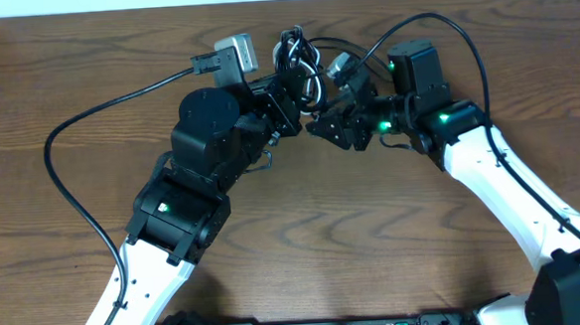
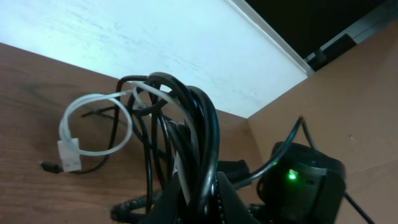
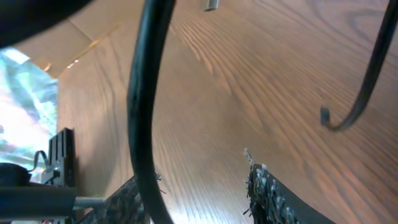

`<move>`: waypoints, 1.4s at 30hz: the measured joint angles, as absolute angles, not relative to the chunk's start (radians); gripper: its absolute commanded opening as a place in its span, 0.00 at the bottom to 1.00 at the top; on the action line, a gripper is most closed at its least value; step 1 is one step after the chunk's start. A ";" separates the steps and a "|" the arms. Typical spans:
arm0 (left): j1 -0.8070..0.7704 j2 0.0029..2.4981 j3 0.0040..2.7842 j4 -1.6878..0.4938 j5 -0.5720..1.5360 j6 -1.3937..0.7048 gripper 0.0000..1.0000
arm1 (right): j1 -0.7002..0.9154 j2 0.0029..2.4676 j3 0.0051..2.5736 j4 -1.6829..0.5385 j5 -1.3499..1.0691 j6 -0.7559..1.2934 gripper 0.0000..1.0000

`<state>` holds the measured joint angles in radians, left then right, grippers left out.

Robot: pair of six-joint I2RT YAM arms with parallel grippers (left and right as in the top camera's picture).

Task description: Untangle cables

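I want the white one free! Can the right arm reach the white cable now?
Probably not directly. The right gripper is open, but the black cable bunch, held up by the left gripper, seems to stand between it and the white cable.

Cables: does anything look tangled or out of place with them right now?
Yes. The black cable is bunched in tight overlapping loops rising from between the fingers of the left gripper, and the white cable threads into that bunch, its loop and plug sticking out to one side. The two are not yet separated.
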<state>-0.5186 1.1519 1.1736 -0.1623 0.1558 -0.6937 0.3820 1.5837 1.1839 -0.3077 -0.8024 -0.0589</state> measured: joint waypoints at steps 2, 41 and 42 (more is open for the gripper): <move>-0.518 1.152 1.174 -0.157 0.155 -0.709 0.08 | 0.382 1.595 1.184 -0.277 -0.828 -0.060 0.43; -0.519 1.157 1.174 -0.421 -0.537 -0.500 0.08 | 0.212 1.617 1.182 -0.880 -0.010 0.247 0.01; -0.520 1.157 1.174 -0.435 -0.555 -0.498 0.08 | 0.192 1.617 1.182 -0.885 0.001 0.253 0.01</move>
